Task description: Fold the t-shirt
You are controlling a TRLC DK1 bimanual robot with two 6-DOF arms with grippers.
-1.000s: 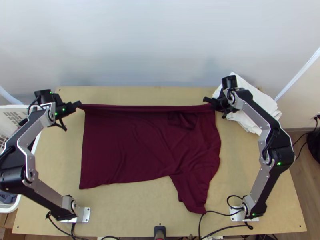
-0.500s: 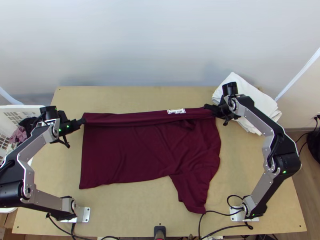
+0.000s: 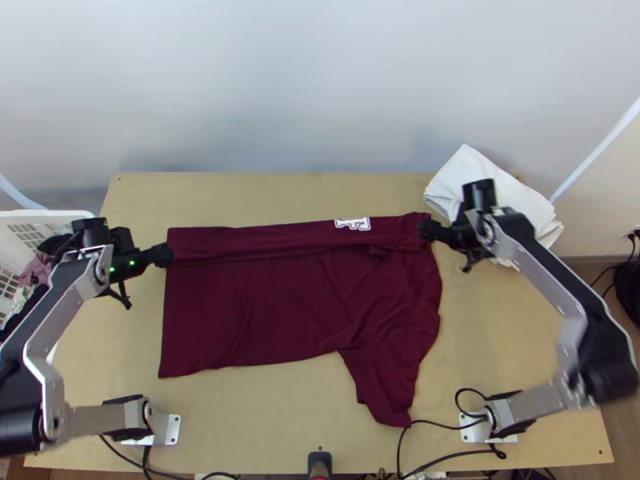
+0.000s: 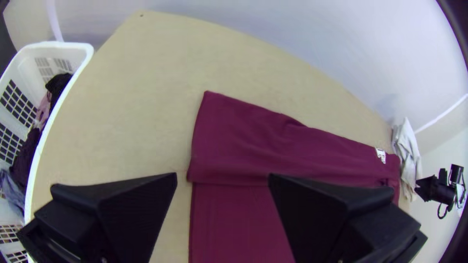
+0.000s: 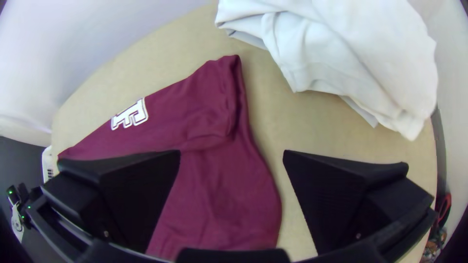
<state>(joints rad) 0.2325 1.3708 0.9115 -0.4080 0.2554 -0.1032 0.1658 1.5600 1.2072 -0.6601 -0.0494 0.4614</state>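
The maroon t-shirt (image 3: 264,304) lies spread on the table, its far edge folded over in a long strip with a white printed letter (image 3: 352,223) near the right end. One sleeve points to the near edge. At the strip's left end is my left gripper (image 3: 166,255); in the left wrist view the left gripper (image 4: 223,178) stands open, nothing between its fingers. By the strip's right end is my right gripper (image 3: 424,230); in the right wrist view the right gripper (image 5: 232,153) is open too, over the shirt's side edge (image 5: 261,170).
A folded stack of white cloth (image 3: 472,180) lies at the table's back right corner. A white basket (image 3: 22,228) holding clothes stands beyond the left edge. Cables (image 3: 448,454) run along the near edge. Bare wood (image 3: 264,196) shows behind the shirt.
The held far edge came down toward the near side and was let go by both grippers, leaving a flat strip with the print showing. Both arms' elbows swung outward and nearer.
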